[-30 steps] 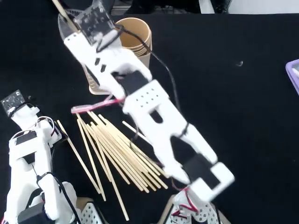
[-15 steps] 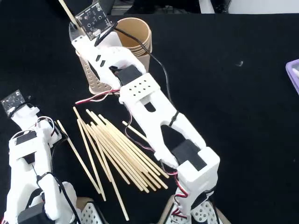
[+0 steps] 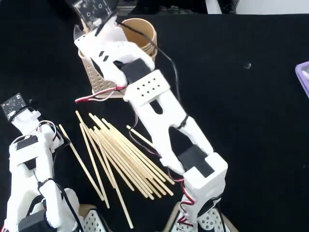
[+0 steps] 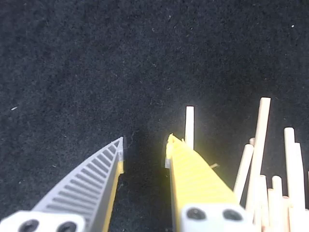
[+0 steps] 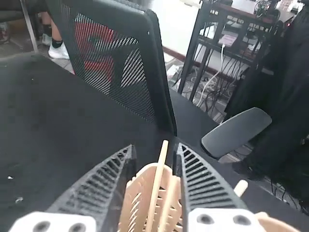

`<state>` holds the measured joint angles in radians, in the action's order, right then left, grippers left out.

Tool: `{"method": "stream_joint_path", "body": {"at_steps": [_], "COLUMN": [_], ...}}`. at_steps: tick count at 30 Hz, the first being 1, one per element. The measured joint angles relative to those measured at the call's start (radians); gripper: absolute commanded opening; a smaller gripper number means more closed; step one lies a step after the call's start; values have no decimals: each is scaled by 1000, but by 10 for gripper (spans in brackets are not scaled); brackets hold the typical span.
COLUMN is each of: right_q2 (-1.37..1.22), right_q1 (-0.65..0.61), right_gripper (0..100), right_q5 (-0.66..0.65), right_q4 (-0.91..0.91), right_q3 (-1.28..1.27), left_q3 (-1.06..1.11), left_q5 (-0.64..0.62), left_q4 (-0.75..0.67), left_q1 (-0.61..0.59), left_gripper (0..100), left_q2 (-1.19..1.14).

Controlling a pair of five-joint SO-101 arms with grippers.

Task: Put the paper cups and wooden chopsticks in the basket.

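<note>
The tan slotted basket (image 3: 98,79) stands at the table's far left, with stacked paper cups (image 3: 141,30) inside. My right gripper (image 5: 153,149) hangs open over the basket (image 5: 140,193). Two wooden chopsticks stand upright in the basket between the spread fingers, touching neither. A cup rim (image 5: 273,220) shows beside them. Several wooden chopsticks (image 3: 120,154) lie fanned on the black table in front of the basket. My left gripper (image 4: 145,140) is open just above the table, with chopstick ends (image 4: 263,130) beside one finger and nothing between the fingers. In the high view the left arm (image 3: 29,159) stands at the near left.
A purple container (image 3: 303,77) pokes in at the table's right edge. The right arm (image 3: 159,116) stretches diagonally over the middle of the table, above part of the chopstick pile. A black mesh chair (image 5: 120,63) stands beyond the table.
The right arm swung its gripper farther over the basket. The chopstick that stuck up above the gripper has gone down into the basket. The left arm has not moved.
</note>
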<state>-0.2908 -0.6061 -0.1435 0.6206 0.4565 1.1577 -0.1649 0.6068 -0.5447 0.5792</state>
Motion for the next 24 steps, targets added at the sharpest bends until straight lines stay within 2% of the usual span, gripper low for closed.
{"method": "stream_joint_path", "body": {"at_steps": [6,14,19,24], "right_q2": [129,361,407,443], "right_q1": [0,0,0,0], "right_gripper": [139,141,141,141], "right_q5": [-3,-3,-3,-52], "right_q4": [423,939,1103,1111], "right_q3": [138,158,164,29], "left_q3": [12,12,12,12], "left_q5": [0,0,0,0], "left_q4": [0,0,0,0], "left_q1": [0,0,0,0], "left_gripper": [145,145,145,145], "left_q2": [2,2,2,2]}}
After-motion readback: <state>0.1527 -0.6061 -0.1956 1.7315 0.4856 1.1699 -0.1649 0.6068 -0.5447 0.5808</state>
